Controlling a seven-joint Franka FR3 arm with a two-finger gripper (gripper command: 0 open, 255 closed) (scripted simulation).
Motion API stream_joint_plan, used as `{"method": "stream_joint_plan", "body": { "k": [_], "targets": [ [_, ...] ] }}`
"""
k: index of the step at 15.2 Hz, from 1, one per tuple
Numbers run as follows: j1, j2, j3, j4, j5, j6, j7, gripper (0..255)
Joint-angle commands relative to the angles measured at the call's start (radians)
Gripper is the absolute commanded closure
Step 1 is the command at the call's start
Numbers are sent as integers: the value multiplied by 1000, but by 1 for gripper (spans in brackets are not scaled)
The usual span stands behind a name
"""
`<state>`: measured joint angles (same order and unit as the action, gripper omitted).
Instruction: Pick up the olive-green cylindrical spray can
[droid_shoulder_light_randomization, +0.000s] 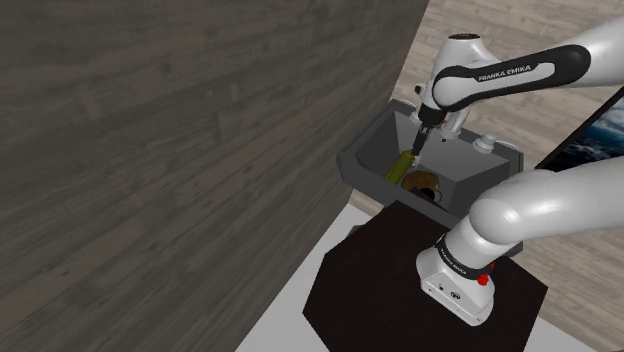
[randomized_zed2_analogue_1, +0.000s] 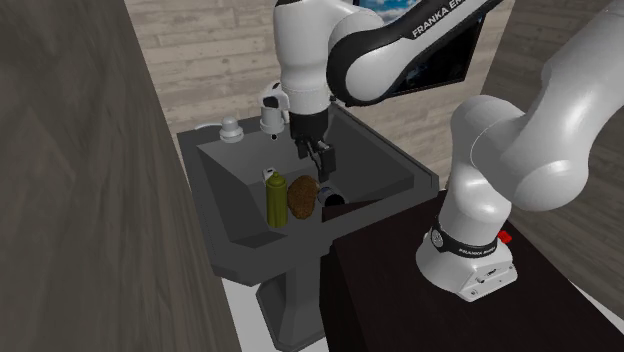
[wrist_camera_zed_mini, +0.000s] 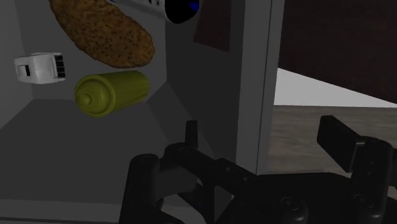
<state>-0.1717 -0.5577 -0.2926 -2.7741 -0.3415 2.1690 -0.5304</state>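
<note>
Grey sink set against plank walls holds everything; nearest, the pincer hangs spread and empty; beyond it the olive-green spray can stands upright in the basin, just beside a brown lump; a descending finger may catch that lump or topple the can.

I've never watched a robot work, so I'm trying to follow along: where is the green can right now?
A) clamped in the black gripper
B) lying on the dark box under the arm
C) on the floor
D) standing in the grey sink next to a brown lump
D: the olive-green can stands inside the grey sink, beside a brown lump, while the open gripper hangs over the basin holding nothing.
</note>
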Motion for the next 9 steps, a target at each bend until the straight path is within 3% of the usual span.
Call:
{"method": "stream_joint_plan", "body": {
  "k": [1, 9],
  "targets": [
    [-15, 63, -32, -3, -39, 90, -33, 0],
    [-48, 394, -160, 80, -116, 435, -178, 0]
  ]
}}
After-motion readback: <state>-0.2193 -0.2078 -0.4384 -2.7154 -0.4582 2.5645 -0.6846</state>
